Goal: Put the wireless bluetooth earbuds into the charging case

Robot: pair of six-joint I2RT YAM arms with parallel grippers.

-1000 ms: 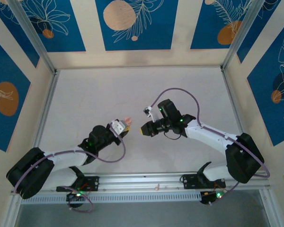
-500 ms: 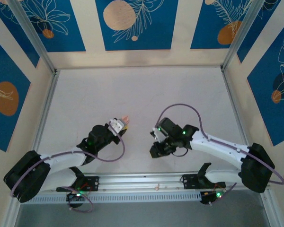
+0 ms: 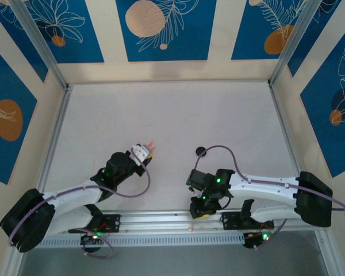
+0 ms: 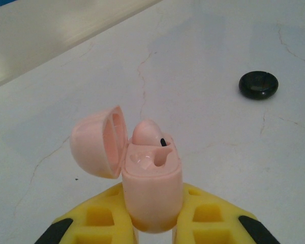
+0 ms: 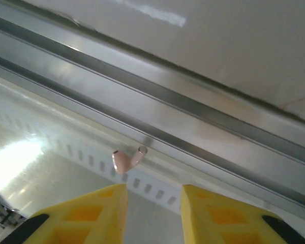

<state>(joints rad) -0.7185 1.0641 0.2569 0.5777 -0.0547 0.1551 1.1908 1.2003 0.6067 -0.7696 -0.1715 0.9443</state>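
Risk: spread, empty right hand (image 5: pixel 153 192) could knock the pale earbud (image 5: pixel 126 158) off the rail (image 5: pixel 229 150); left hand (image 4: pixel 153 206) grips the case (image 4: pixel 151 178).

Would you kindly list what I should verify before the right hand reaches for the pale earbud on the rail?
1. Charging case held in the left hand: ok.
2. Lid open: ok.
3. One slot free: ok, it looks empty.
4. Right hand open, pale earbud just ahead of it: ok.
5. Earbud on flat table: not ok, it lies on the metal rail.
6. Black disc apart from the case: ok.
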